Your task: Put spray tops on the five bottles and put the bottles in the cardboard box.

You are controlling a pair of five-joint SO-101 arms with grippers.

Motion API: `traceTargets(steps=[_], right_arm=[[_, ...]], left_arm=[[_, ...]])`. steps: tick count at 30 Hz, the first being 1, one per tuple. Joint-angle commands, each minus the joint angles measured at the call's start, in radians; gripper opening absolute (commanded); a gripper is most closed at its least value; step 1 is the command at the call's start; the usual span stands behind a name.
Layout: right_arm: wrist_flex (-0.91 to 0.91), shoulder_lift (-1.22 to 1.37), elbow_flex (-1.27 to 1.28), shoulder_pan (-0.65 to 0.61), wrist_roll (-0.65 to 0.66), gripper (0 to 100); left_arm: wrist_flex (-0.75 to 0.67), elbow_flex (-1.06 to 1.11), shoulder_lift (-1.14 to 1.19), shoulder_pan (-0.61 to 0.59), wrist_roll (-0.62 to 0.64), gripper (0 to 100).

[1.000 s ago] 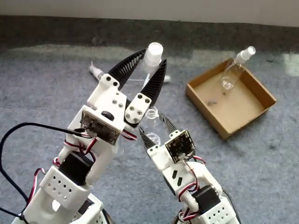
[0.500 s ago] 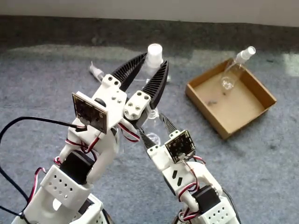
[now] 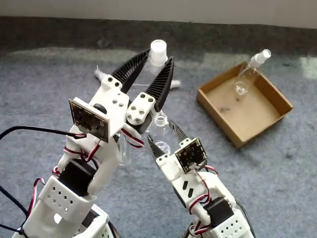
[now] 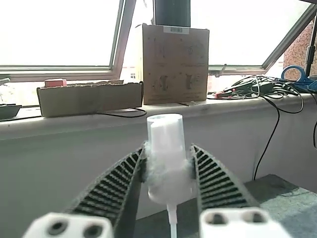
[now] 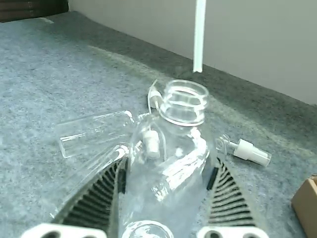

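Observation:
My left gripper [image 3: 158, 55] is shut on a white spray top [image 3: 157, 50], held high with its thin tube hanging down. In the left wrist view the spray top [image 4: 167, 158] sits upright between the ribbed fingers [image 4: 218, 181]. Just below it my right gripper [image 3: 161, 133] is shut on a clear bottle [image 3: 160, 130] with an open neck. Seen from the right wrist, the bottle [image 5: 166, 163] stands between the fingers, and the tube [image 5: 199, 34] hangs a little above its neck [image 5: 184, 101]. The cardboard box [image 3: 218, 110] lies to the right, holding a capped bottle [image 3: 243, 82].
Grey carpet covers the table. A bare bottle [image 5: 94, 134] lies on its side beyond the held one, and loose spray tops [image 5: 247, 150] rest on the carpet near it. Another spray top [image 3: 101, 75] lies by the left fingers. A pale wall bounds the far edge.
My left gripper has shifted slightly with the spray top, its wrist turning. The right arm and its bottle have stayed put.

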Motion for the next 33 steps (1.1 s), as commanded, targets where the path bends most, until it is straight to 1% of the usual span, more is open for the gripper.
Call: traceTargets(steps=[1,11,17,28,33], right_arm=[[0.002,-0.013,0.117,-0.004,-0.003,8.5],[0.002,-0.013,0.117,-0.004,-0.003,8.5],[0.024,-0.013,0.117,-0.004,-0.003,8.5],[0.044,-0.013,0.117,-0.004,-0.005,8.5],[0.044,-0.013,0.117,-0.004,-0.009,8.5]], left_arm=[[0.003,0.002,-0.005,-0.004,-0.009,0],[0.002,0.124,-0.005,0.001,-0.008,0],[0.002,0.246,-0.007,0.054,-0.008,0],[0.002,0.386,-0.008,0.058,-0.006,0],[0.005,0.447,-0.139,0.081,-0.006,0]])
